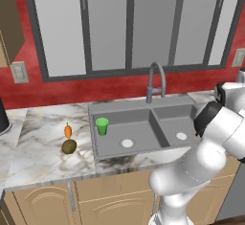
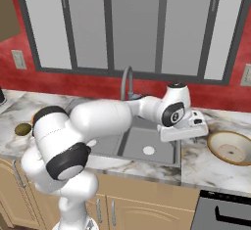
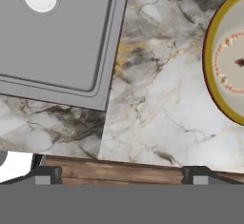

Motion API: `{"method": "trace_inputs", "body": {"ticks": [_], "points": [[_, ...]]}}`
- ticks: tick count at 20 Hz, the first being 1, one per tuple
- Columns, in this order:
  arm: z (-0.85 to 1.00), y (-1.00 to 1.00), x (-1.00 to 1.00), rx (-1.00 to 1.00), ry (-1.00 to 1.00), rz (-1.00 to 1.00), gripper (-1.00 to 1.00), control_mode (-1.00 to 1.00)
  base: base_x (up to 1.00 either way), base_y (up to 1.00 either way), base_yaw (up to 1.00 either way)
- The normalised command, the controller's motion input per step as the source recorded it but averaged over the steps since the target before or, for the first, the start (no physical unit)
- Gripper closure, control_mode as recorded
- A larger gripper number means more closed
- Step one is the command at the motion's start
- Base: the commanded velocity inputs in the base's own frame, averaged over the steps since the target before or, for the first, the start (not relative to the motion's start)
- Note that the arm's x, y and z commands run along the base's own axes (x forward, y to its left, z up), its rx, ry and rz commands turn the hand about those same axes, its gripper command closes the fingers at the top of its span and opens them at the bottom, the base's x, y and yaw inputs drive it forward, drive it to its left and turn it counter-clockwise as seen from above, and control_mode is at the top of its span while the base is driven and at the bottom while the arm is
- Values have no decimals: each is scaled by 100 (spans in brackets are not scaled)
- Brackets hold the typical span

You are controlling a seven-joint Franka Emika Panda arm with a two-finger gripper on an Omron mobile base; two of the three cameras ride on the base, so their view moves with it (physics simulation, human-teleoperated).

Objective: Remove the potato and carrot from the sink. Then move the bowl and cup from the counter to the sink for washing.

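The bowl (image 2: 229, 147) sits on the table (image 2: 206, 168) right of the sink (image 1: 143, 123); our gripper (image 3: 119, 173) hovers wide open and empty beside it. We see the cup (image 1: 102, 126) in the left basin, the carrot (image 1: 68, 131) and potato (image 1: 69, 146) left of the sink.

sink (image 1: 143, 123) set into the counter (image 1: 38, 147), two basins side by side, faucet (image 1: 155, 80) at its back edge behind the divider. cup (image 1: 102, 126) stood upright in the left basin, near its back left corner, a drain (image 1: 127, 143) before it to the right. carrot (image 1: 68, 131) and potato (image 1: 69, 146) lay on the counter left of the sink, the carrot just behind the potato, both apart from the sink's rim. bowl (image 2: 231, 147) sat on the counter right of the sink, well apart from the rim. the arm's hand (image 2: 188, 126) hung over the counter strip between the right basin and the bowl.
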Motion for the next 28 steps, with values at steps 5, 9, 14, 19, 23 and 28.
{"method": "trace_inputs", "body": {"ticks": [5, 9, 14, 19, 23, 28], "points": [[-14, -20, 14, 0, 0, 0, -100, -100, 0, 0, 0], [-5, -25, 22, 0, 0, 0, -100, -100, 0, 0, 0], [-6, -22, 15, 0, -1, 0, -100, -100, 0, 0, 0], [-8, -22, 15, 0, -1, 0, -100, -100, 0, 0, 0], [-12, -22, 14, 0, 0, 0, -100, -100, 0, 0, 0], [-9, -20, 12, 0, -2, 0, -100, -100, 0, 0, 0]]}}
